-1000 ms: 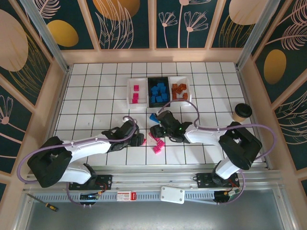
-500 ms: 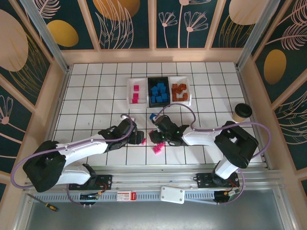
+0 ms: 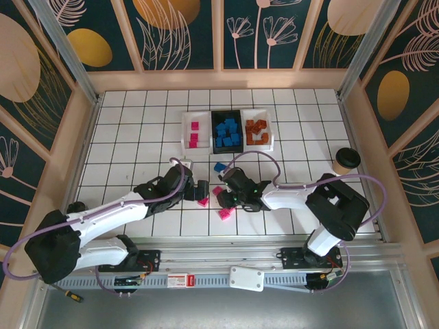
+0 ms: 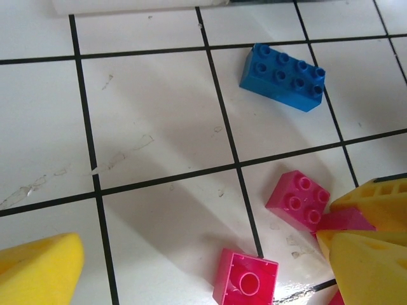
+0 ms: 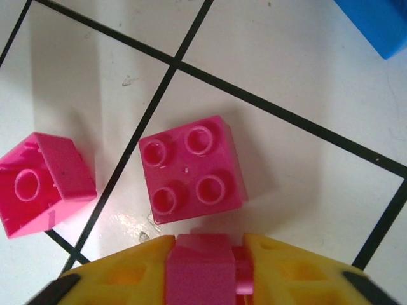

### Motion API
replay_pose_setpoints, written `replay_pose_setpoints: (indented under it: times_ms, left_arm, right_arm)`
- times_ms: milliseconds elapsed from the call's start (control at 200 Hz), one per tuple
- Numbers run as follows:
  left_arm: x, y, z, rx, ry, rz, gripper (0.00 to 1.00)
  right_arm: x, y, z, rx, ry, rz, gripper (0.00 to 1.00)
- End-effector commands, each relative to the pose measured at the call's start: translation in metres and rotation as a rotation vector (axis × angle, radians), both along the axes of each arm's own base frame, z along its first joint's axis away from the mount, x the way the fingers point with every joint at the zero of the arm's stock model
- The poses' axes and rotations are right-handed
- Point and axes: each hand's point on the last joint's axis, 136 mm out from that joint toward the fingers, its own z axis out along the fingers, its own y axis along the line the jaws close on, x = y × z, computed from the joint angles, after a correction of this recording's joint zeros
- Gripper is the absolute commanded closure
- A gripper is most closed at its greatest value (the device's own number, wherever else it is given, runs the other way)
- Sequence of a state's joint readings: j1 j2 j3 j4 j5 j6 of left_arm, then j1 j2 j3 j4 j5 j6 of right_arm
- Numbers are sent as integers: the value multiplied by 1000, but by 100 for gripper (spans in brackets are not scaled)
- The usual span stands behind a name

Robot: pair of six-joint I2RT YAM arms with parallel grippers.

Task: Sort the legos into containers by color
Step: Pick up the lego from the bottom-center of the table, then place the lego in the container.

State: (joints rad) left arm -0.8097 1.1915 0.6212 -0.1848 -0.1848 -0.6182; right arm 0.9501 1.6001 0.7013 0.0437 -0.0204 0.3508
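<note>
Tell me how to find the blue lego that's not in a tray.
Find the black tray in the row of three. Just in front of it lies the loose blue lego. It's long; the pink legos near it are square.

Open tiles [image 3: 137, 137] left of the containers [image 3: 184, 134]; loose pink legos [image 5: 191, 168] close around, perhaps against, the right gripper [image 5: 206, 267].

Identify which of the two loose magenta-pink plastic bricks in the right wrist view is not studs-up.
The magenta-pink plastic brick at the left edge: tipped, its hollow underside with one round tube shows. The square magenta-pink brick beside it shows four studs.
</note>
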Motion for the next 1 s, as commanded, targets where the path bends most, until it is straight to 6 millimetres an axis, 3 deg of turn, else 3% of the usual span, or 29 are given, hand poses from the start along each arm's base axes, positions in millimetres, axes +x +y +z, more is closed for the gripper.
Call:
replay_pose_setpoints:
  times_ms: [0, 100, 230, 355, 445, 636, 736, 816, 921, 996]
  left_arm:
    - [1, 7, 11, -11, -25, 21, 1]
    - [2, 15, 20, -9, -60, 54, 1]
    - [3, 26, 32, -20, -110, 92, 1]
    - [1, 36, 35, -39, -139, 136, 1]
    - [-1, 40, 35, -59, -147, 152, 1]
    - [-8, 31, 25, -79, -108, 103, 1]
    - [-11, 21, 15, -81, -74, 47, 1]
    - [-15, 11, 3, -79, -32, -3, 1]
    - [-20, -2, -16, -67, 24, -62, 2]
    - [-22, -14, -22, -57, 35, -101, 1]
  right_arm:
    - [2, -2, 14, 11, -35, -1, 79]
    - [10, -1, 37, 28, -80, 4, 87]
    - [32, 6, 81, 112, -150, -4, 90]
    - [66, 36, 124, 199, -219, 18, 91]
    - [99, 63, 140, 230, -259, 17, 91]
    - [180, 100, 124, 239, -242, -55, 92]
    - [209, 113, 118, 242, -243, -80, 89]
    - [225, 121, 116, 234, -245, -91, 83]
    - [237, 122, 116, 236, -240, -112, 48]
    - [239, 116, 124, 258, -241, -127, 40]
